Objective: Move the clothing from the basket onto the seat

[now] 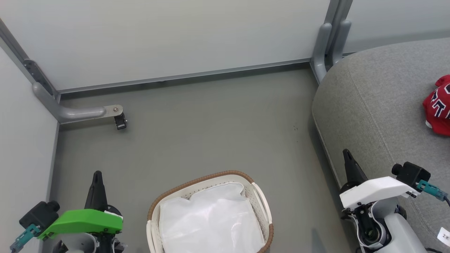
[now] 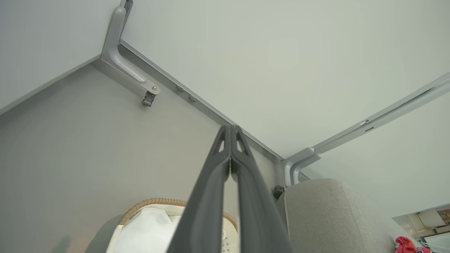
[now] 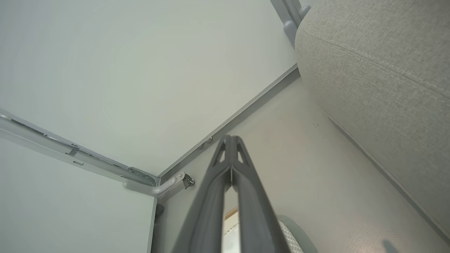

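Grippers: left gripper [image 1: 97,174] and right gripper [image 1: 346,153], two, fingers pressed together, empty. One red clothing bundle [image 1: 437,105], lettering unreadable, on light-grey fabric seat [image 1: 376,105], well in from its rounded edge. One oval white perforated brown-rimmed basket [image 1: 197,181] holding white liner [image 1: 211,218].

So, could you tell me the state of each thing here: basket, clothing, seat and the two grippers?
Basket: upright on the floor, holding a white liner; no red clothing seen inside.
Clothing: a red piece lying bunched on the seat, cut off by the picture's edge.
Seat: carrying the clothing.
Left gripper: shut, empty.
Right gripper: shut, empty.
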